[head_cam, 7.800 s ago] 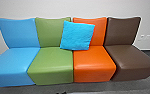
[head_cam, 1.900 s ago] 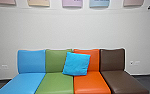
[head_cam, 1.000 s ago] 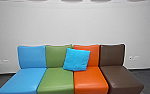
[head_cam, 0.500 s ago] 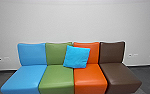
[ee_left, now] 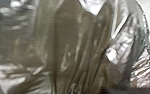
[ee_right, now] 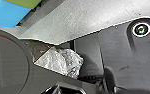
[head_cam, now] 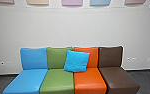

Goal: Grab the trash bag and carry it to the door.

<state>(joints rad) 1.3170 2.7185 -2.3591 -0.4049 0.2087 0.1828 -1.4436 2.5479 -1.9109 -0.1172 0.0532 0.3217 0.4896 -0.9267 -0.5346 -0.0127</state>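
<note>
- The dark, glossy plastic trash bag sits close, twelve o'clock from our left wrist camera; we judge our left arm nearer.
- We cannot tell its long axis, or whether either gripper is open, closed or gripping.
- Multicoloured smooth sofa: twelve o'clock.

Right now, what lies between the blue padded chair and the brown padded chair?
In the head view, a green padded chair and an orange padded chair, with a square blue cushion leaning against both backs.
</note>
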